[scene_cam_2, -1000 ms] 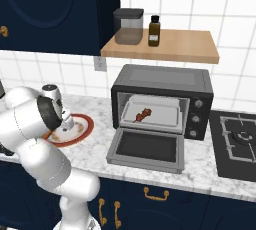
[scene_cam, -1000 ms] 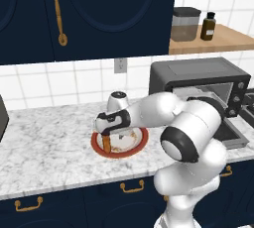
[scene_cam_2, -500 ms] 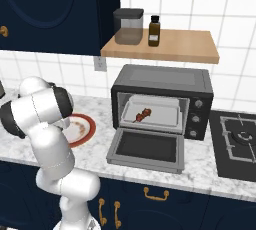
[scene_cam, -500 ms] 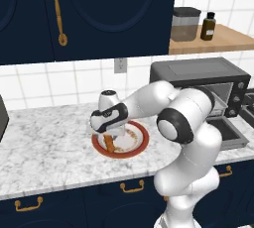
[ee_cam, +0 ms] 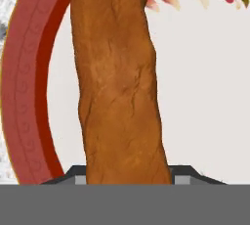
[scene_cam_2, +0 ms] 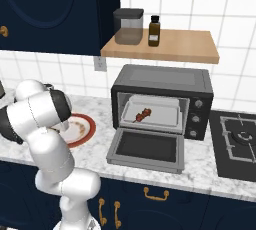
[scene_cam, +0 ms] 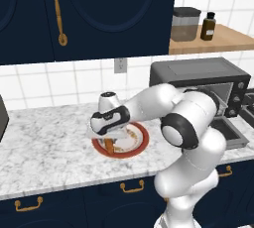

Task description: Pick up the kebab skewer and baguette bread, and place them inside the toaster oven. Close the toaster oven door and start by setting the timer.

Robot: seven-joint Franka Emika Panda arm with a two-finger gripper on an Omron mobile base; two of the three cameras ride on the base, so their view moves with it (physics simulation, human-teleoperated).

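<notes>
The baguette bread (ee_cam: 117,82), an orange-brown loaf, lies on a red-rimmed plate (ee_cam: 29,101) on the marble counter. My gripper (ee_cam: 129,177) reaches down over it, and both fingertips (ee_cam: 73,176) press against the loaf's sides. In the left base view the gripper (scene_cam: 110,142) sits low over the plate (scene_cam: 141,145) with a bit of the baguette (scene_cam: 109,146) showing under it. The kebab skewer (scene_cam_2: 145,115) lies on the tray inside the toaster oven (scene_cam_2: 160,79). The toaster oven door (scene_cam_2: 145,146) hangs open, flat over the counter.
A wooden shelf (scene_cam_2: 185,49) above the oven carries a grey jar (scene_cam_2: 128,26) and a brown bottle (scene_cam_2: 154,30). A stove top (scene_cam_2: 240,141) lies right of the oven. Dark blue cabinets hang above the counter, and a wall outlet (scene_cam: 120,65) sits behind the plate.
The hand has sunk lower onto the plate and the fingers have drawn in from wide open to the baguette's sides. The skewer and oven door have not moved.
</notes>
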